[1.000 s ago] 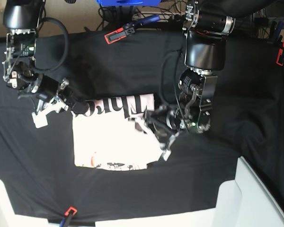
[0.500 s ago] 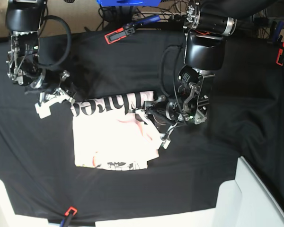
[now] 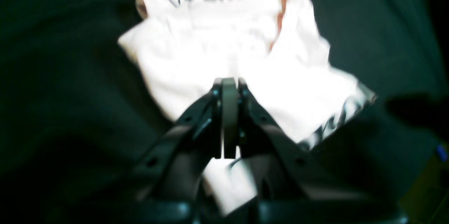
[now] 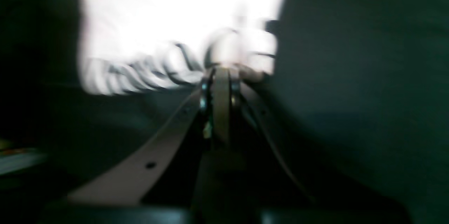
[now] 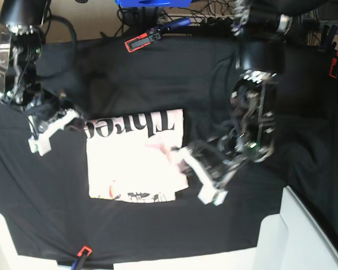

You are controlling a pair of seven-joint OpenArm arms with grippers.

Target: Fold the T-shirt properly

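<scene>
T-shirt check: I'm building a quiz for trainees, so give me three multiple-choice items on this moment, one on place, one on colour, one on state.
1. Where does the T-shirt lie?
A. on the black cloth
B. in a white bin
C. draped over an arm

2. What colour is the big lettering on it?
A. red
B. black
C. blue

3. How are the left claw and the right claw set?
A. both wide open
B. one open, one shut
C. both shut, holding nothing

Answers:
1 A, the base view shows it flat on the cloth.
2 B, the letters along its far edge are black.
3 C, each wrist view shows fingers pressed together with no fabric between them.
</scene>
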